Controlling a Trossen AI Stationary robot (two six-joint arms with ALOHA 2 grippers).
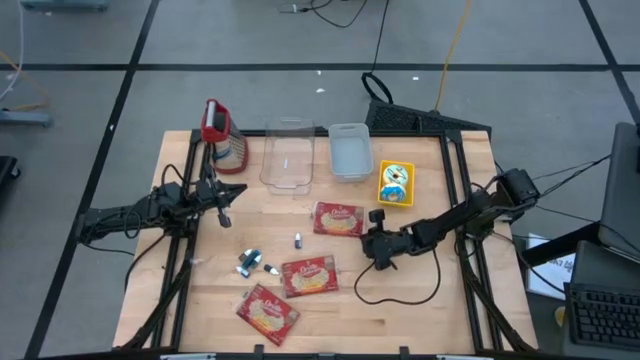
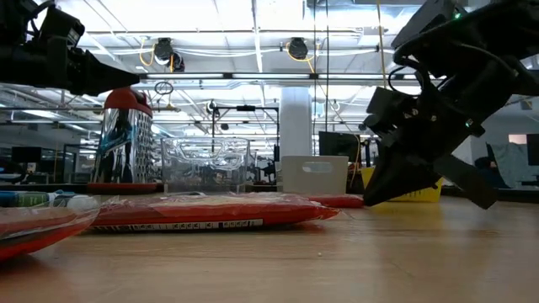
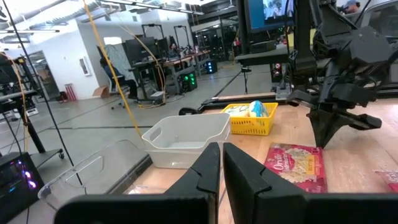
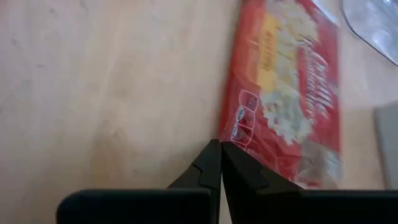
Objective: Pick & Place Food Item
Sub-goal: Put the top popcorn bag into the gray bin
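Three red food packets lie flat on the wooden table: one in the middle [image 1: 338,219], one nearer the front [image 1: 308,277], and one at the front edge [image 1: 268,311]. My right gripper [image 1: 373,233] slants down to the table at the right-hand edge of the middle packet [image 4: 286,93]. Its fingers are shut, and their tips [image 4: 219,144] meet at that packet's corner. In the low view its tip [image 2: 370,199] sits just above the wood beside the packet's end [image 2: 337,200]. My left gripper [image 1: 228,206] waits shut above the table's left side. My right gripper has its shut fingertips [image 4: 211,155] at the corner of the middle packet's edge [image 4: 235,132], slanting down from the table's right. I cannot tell whether any of the wrapper is caught between them. The packet lies flat on the table.
Along the far edge stand a red-topped metal grater [image 1: 218,130], a clear container [image 1: 288,155], a white bin [image 1: 349,152] and a yellow basket [image 1: 396,183]. Small loose items [image 1: 250,262] lie left of the front packets. A black cable loop [image 1: 400,292] lies near my right arm.
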